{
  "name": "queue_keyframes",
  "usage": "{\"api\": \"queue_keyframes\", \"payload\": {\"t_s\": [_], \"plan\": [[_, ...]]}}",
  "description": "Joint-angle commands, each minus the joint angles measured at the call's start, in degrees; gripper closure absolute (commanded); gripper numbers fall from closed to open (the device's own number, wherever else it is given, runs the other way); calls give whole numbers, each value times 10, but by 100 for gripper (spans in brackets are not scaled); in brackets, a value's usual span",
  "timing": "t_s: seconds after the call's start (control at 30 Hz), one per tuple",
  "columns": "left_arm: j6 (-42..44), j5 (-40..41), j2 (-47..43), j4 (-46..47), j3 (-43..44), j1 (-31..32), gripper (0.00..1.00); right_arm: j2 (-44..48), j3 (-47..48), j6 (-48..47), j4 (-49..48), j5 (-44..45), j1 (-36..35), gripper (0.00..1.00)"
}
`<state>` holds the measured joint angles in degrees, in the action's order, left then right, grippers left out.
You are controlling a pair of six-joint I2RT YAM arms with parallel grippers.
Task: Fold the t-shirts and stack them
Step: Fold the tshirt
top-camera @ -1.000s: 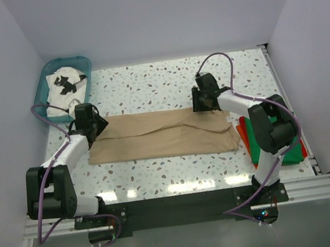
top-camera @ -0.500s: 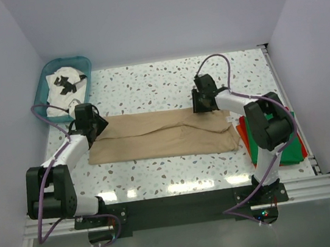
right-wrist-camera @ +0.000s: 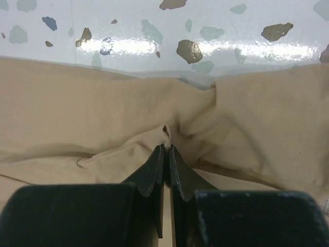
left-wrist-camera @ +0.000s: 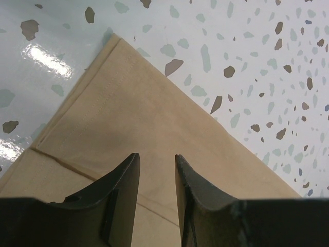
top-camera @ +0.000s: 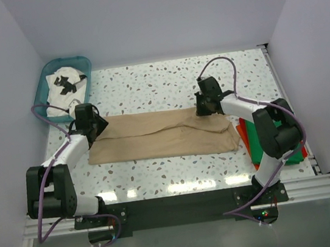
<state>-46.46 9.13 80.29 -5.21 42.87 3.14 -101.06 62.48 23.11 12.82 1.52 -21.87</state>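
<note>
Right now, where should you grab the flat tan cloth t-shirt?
Probably its far edge, pinched from above: the tan cloth t-shirt lies flat on the speckled table, so only edges lift. The right gripper pinches a ridge there; the left gripper hovers open over the far-left corner.

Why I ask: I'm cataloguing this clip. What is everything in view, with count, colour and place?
tan t-shirt: one, tan, spread flat across the table's middle.
white t-shirt: one, white with black print, in the basket.
green t-shirt: one, green, at the table's right edge, partly under the right arm.
red-orange t-shirt: one, red-orange, with the green one, only edges showing.
basket: one, teal, at the far left corner.
table: one, white with speckles, under the shirts.
left gripper: one, black, open over the tan t-shirt's far left corner.
right gripper: one, black, shut on a pinch of the tan t-shirt's far right edge.
</note>
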Motion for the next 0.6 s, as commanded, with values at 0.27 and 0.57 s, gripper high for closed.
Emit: {"api": "queue_keyframes", "payload": {"t_s": [0.27, 0.57], "plan": [[-5, 1, 2, 22, -5, 2, 62, 110, -46, 18, -1, -26, -5, 96], [-7, 0, 0, 26, -9, 2, 62, 181, -107, 36, -10, -55, -16, 96]]}}
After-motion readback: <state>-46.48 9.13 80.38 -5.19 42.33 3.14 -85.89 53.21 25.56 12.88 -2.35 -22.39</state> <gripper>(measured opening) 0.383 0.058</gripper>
